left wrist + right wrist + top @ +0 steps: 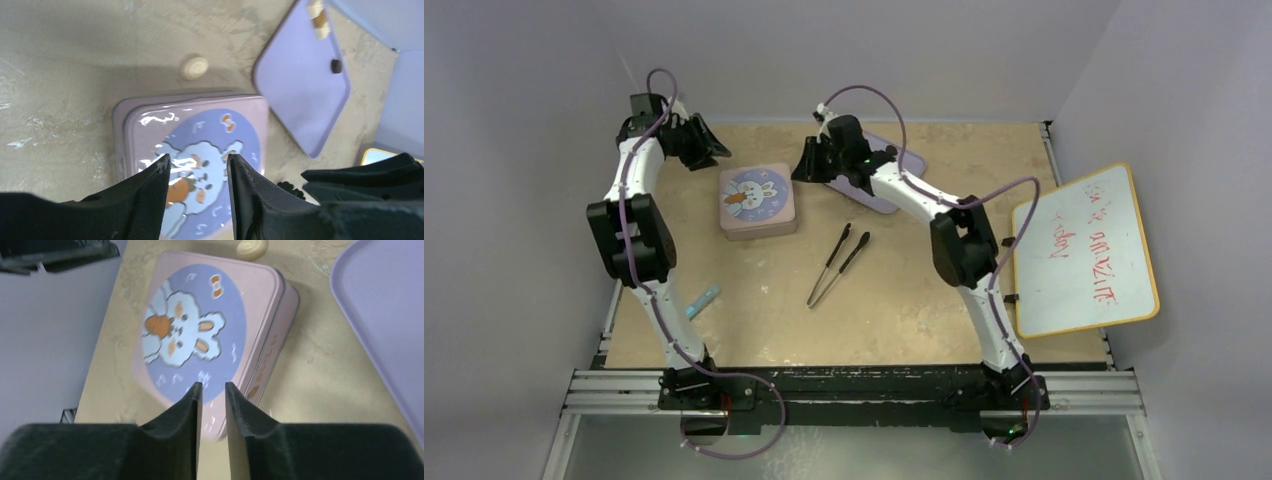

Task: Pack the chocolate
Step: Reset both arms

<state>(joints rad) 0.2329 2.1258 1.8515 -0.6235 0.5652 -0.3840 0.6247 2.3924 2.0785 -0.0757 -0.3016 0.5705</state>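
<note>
While the pink tin sits with its lid on near the table's far left, a small round cream-coloured piece, probably the chocolate, lies on the table just beyond the tin's far edge, apart from it. That piece looks light, hard and smooth, likely to skid or roll if nudged, so the tongs lying mid-table seem the surer way to grip it, across its flat faces. More bits rest at one corner of the lilac tray, too small to identify. The tin looks stiff, glossy and slippery; its lid is best taken by opposite side walls just under the rim. Whether anything is already packed inside cannot be told, since a closed tin fits both a job ahead and one mostly done. The left gripper hovers above the tin, jaws moderately apart and holding nothing; the right gripper hangs by the tin's far right corner, jaws a narrow slit apart, also empty. The lid shows a cartoon rabbit with a carrot; red scrawl on the whiteboard is unreadable.
</note>
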